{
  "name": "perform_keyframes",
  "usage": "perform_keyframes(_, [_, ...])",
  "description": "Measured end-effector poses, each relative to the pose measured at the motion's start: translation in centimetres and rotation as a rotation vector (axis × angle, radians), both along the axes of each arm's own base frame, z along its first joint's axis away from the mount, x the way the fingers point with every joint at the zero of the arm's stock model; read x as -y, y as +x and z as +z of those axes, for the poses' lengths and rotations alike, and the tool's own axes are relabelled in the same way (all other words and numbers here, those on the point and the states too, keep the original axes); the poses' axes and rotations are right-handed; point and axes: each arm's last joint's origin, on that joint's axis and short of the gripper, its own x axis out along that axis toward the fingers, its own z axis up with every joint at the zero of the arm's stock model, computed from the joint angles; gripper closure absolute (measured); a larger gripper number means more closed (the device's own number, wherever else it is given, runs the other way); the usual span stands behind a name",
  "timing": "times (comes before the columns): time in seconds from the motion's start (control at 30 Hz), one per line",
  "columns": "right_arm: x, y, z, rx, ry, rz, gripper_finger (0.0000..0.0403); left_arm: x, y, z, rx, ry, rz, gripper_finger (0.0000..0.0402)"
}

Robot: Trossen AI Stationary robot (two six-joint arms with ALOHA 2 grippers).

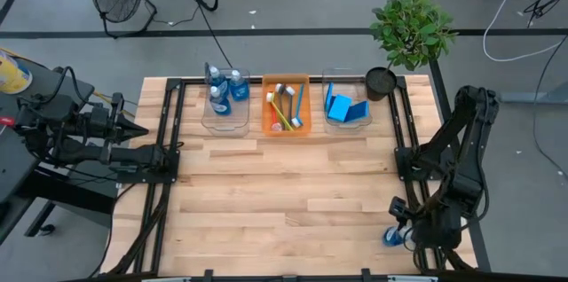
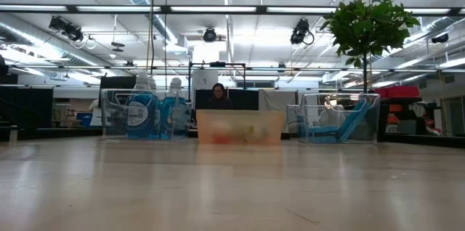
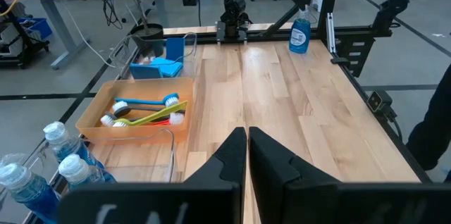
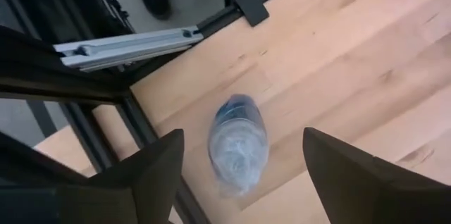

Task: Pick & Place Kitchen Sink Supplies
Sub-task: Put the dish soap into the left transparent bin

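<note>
One small clear bottle with blue contents stands upright on its base near the table's near right corner. My right gripper hangs above it, pointing down, open, with a finger on either side and clear of it. Other bottles stand in the left clear bin. Brushes lie in the orange bin, and blue sponges lean inside the right clear bin. My left gripper is shut and waits at the table's left edge.
The three bins stand in a row along the far edge. A potted plant is at the far right corner. Black frame rails run close beside the bottle. A person sits beyond the table. Bare wood fills the middle.
</note>
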Motion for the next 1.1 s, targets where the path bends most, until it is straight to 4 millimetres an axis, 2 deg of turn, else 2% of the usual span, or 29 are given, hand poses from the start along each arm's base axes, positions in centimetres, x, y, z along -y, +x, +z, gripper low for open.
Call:
perform_keyframes(0.23, [-0.3, -0.5, -1.4, -0.008, 0.001, -0.063, 0.0115, 0.0, 0.0, 0.0, 0.0, 0.0, 0.0, 0.0378])
perform_keyframes(0.47, [-0.4, -0.5, -1.6, -0.013, 0.014, -0.094, 0.0117, 0.0, 0.0, 0.0, 0.0, 0.0, 0.0, 0.0378])
perform_keyframes(0.8, [-0.3, -0.6, -3.0, -0.059, 0.02, -0.165, 0.0153, 0.0, 0.0, 0.0, 0.0, 0.0, 0.0, 0.0378])
perform_keyframes(1.1, [-0.3, -0.6, -3.1, -0.073, 0.025, -0.155, 0.0175, 0.0, 0.0, 0.0, 0.0, 0.0, 0.0, 0.0378])
